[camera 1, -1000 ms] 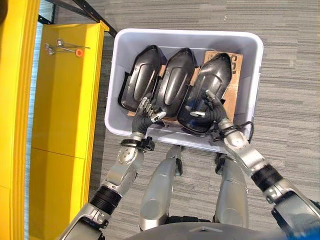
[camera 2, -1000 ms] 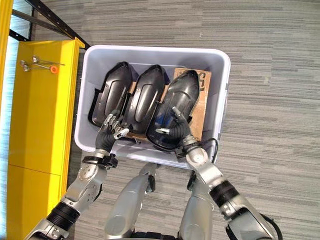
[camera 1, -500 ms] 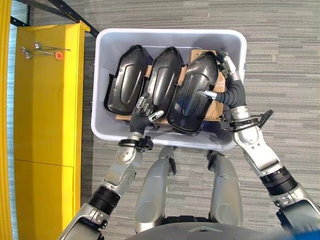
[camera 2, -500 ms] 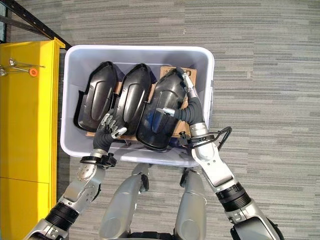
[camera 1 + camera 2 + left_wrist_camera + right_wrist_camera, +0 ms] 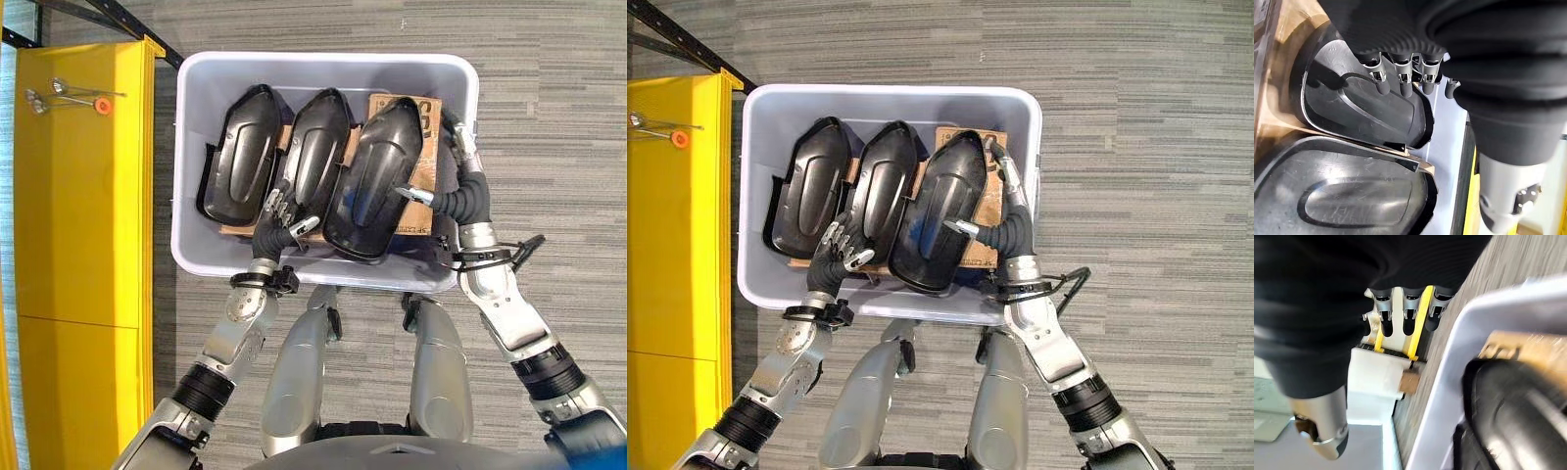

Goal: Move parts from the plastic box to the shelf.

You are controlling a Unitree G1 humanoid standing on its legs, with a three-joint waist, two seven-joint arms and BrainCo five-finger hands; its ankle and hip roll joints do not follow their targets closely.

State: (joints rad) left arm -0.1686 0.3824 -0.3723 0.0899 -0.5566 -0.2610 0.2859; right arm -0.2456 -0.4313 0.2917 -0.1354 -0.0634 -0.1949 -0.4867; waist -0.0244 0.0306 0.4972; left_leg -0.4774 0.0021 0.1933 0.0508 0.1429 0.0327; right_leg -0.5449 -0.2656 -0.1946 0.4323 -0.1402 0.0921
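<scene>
A pale grey plastic box (image 5: 323, 61) on the floor holds three black moulded parts side by side: left (image 5: 240, 157), middle (image 5: 313, 147) and right (image 5: 377, 176). My left hand (image 5: 277, 220) rests at the near end of the middle part, its fingers (image 5: 1403, 85) relaxed over the black shell (image 5: 1361, 112). My right hand (image 5: 460, 196) reaches in along the box's right wall beside the right part. Its fingers (image 5: 1405, 316) are straight and its thumb is above that part's top face. The hand is open.
Brown cardboard (image 5: 423, 147) lies under the parts. A yellow shelf surface (image 5: 88, 196) stands just left of the box, with small metal tools (image 5: 69, 96) at its far end. Grey striped carpet surrounds the box, with free floor to the right.
My right hand left the near end of the right part and moved to that part's right side, by the box wall. The camera shifted. My left hand stayed put.
</scene>
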